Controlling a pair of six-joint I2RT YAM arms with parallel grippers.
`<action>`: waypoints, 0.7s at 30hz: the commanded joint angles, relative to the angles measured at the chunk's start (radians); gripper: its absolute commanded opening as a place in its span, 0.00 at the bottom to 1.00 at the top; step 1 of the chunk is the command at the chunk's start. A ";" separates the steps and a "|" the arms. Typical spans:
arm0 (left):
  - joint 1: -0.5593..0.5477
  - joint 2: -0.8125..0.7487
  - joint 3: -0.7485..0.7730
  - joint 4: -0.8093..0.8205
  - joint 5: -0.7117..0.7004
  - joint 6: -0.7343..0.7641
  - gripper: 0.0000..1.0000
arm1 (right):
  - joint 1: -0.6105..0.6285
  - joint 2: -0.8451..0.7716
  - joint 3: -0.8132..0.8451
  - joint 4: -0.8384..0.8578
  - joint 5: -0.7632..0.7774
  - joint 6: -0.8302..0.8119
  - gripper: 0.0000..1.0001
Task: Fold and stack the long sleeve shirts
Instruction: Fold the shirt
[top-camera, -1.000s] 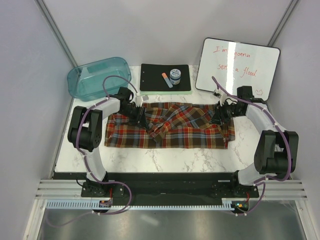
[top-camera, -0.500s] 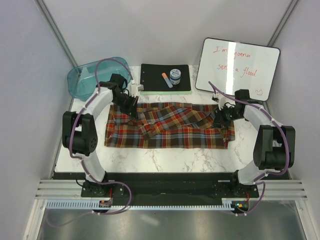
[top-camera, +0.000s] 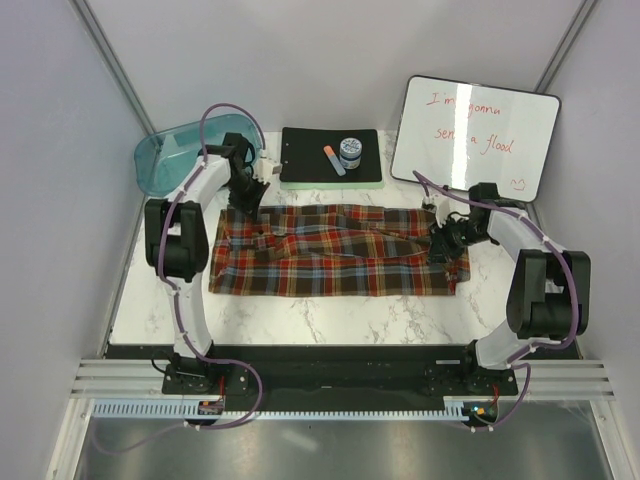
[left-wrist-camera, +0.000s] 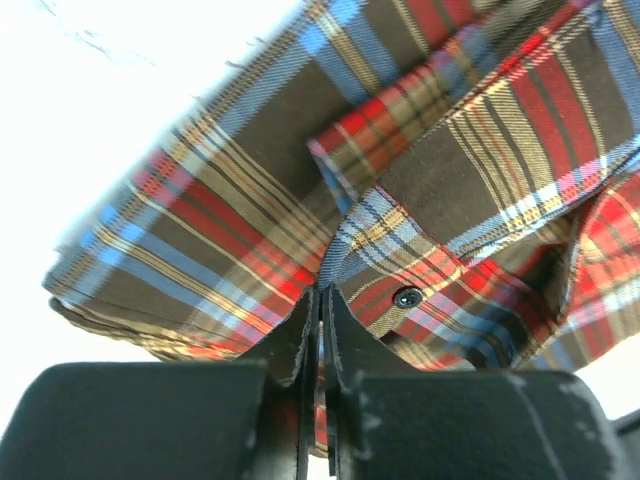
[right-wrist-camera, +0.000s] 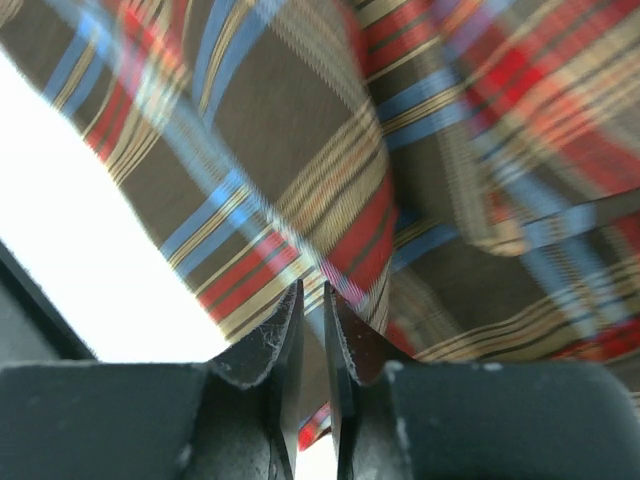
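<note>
The plaid flannel shirt (top-camera: 335, 250) lies spread in a long band across the middle of the white marble table (top-camera: 330, 315). My left gripper (top-camera: 243, 196) is at the shirt's far left corner, shut on a fold of plaid cloth (left-wrist-camera: 345, 255) beside a dark button (left-wrist-camera: 407, 297). My right gripper (top-camera: 442, 240) is at the shirt's right end, slightly open just above a plaid fold (right-wrist-camera: 330, 270). The cloth lies fairly flat between the two grippers.
A teal plastic bin (top-camera: 195, 152) stands at the back left. A black clipboard on a green pad (top-camera: 330, 157) holds a marker and a small jar. A whiteboard (top-camera: 473, 135) with red writing leans at the back right.
My left gripper has moved back and to the left with the cloth, drawing out the bunched fold. The shirt now lies flatter and wider. My right gripper has stayed nearly in place.
</note>
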 joint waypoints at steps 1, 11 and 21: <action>0.004 0.031 0.060 -0.026 -0.085 0.091 0.14 | 0.004 -0.078 0.036 -0.235 -0.104 -0.175 0.25; 0.035 -0.205 -0.021 -0.005 0.210 0.143 0.57 | 0.095 -0.141 0.041 -0.036 -0.101 0.064 0.36; -0.017 -0.270 -0.311 0.093 0.268 0.128 0.52 | 0.149 0.078 0.068 0.200 0.128 0.265 0.25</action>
